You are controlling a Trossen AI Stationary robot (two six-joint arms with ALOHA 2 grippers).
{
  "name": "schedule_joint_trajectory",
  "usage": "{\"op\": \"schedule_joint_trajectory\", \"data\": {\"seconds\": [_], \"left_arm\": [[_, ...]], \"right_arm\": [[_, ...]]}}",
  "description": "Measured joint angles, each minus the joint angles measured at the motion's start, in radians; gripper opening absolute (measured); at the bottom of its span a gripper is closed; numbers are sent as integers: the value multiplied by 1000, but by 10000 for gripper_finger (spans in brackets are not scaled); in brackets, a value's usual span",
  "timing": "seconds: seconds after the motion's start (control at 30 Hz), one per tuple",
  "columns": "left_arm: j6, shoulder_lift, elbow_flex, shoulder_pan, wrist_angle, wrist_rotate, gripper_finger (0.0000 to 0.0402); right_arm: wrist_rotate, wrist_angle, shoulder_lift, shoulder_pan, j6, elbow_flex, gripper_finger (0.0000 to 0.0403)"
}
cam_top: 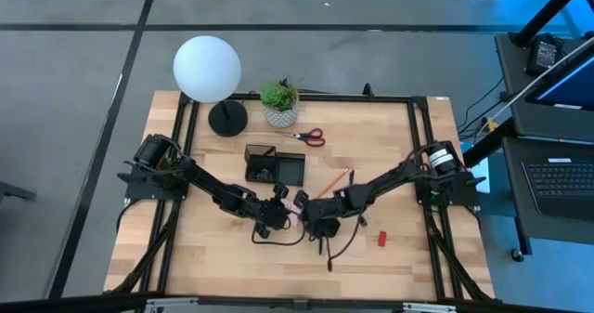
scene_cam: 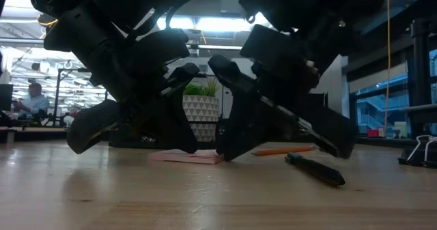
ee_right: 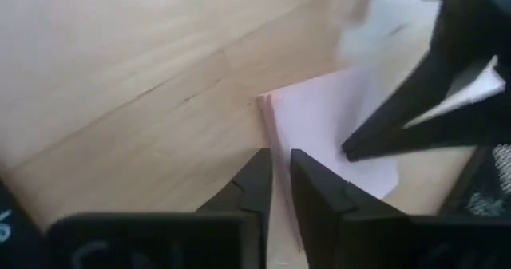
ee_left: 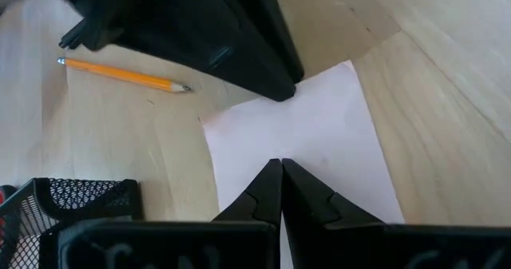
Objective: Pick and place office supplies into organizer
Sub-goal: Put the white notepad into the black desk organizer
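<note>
- High view: The pink sticky-note pad (cam_top: 295, 211) lies flat on the wooden table (cam_top: 186, 257), just in front of the black organizer (cam_top: 274, 165). The two grippers meet over the pad and cover most of it. The left gripper (cam_top: 278, 213) is at the pad's edge on the side toward the lamp (cam_top: 208, 69). The right gripper (cam_top: 311, 218) is at the pad's other edge. An orange pencil (cam_top: 334, 180) lies slanted just beside the organizer, on the side away from the lamp. The red-handled scissors (cam_top: 311, 136) lie behind the organizer, next to the potted plant (cam_top: 279, 103). A small red block (cam_top: 380, 239) sits well apart from the organizer.
- Low view: The pad (scene_cam: 188, 155) is a thin pink strip lying flat on the table. Both dark grippers come down onto it. The pencil (scene_cam: 283, 150) and a black pen (scene_cam: 314, 168) lie beside it. A person (scene_cam: 31, 99) sits far back in the room.
- Left wrist view: The left gripper (ee_left: 281, 167) has its fingers pressed together, with the tips on the pad (ee_left: 319, 141). The pencil (ee_left: 124, 75) lies past the organizer's mesh corner (ee_left: 72, 199). The right gripper's dark finger hides the middle of the pad's far edge.
- Right wrist view: The right gripper (ee_right: 279, 156) is at the middle of the pad's near edge, and the pad's edge runs into the narrow gap between its fingers. The fingers are nearly together. I cannot tell if they pinch the pad (ee_right: 319, 117).
</note>
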Motion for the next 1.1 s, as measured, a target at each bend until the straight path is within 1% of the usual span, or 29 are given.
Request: {"op": "schedule_joint_trajectory", "data": {"seconds": [0.2,0.43,0.63,0.83,0.93,1.03,1.1], "left_arm": [[1,0,0,1,-3,-9,3],[2,0,0,1,-2,-8,3],[2,1,0,0,0,-18,3],[30,-39,-3,-12,-11,-122,3],[44,-78,-2,-20,-9,-129,4],[52,-111,-2,-37,-86,-129,7],[16,-121,-2,-47,-167,-131,14]], "right_arm": [[-58,-4,0,-35,150,0,8],[-132,-10,-1,-65,311,1,4],[-149,-42,-1,-73,323,2,4],[-137,-48,-1,-74,321,2,4],[-136,-48,0,-74,318,1,4],[-138,-49,0,-74,318,1,4],[-139,-49,0,-74,318,1,4]]}}
